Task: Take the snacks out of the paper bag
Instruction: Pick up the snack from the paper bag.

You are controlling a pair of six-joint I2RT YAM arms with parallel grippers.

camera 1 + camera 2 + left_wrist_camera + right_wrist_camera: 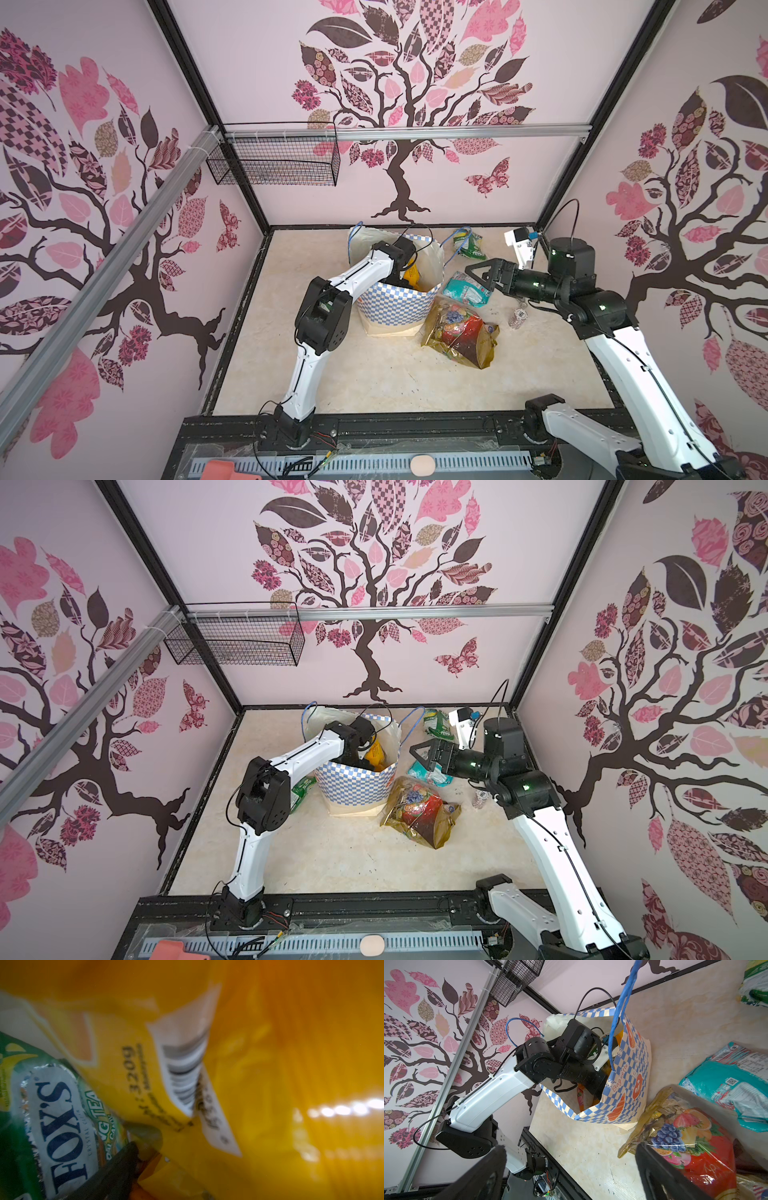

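Observation:
The checked paper bag stands upright mid-table. My left gripper is down inside it, hidden in both top views. Only one of its fingers shows, against a yellow packet and a green FOX'S packet. Out on the table lie a gold-and-red pack, a teal packet, and a green packet at the back. Another green packet lies left of the bag. My right gripper hangs open and holds nothing, just right of the bag over the teal packet.
A black wire basket hangs on the back wall at the left. A small patterned cylinder stands right of the gold-and-red pack, under my right arm. A white camera mount sits on my right arm. The bag's blue cord handles stick up.

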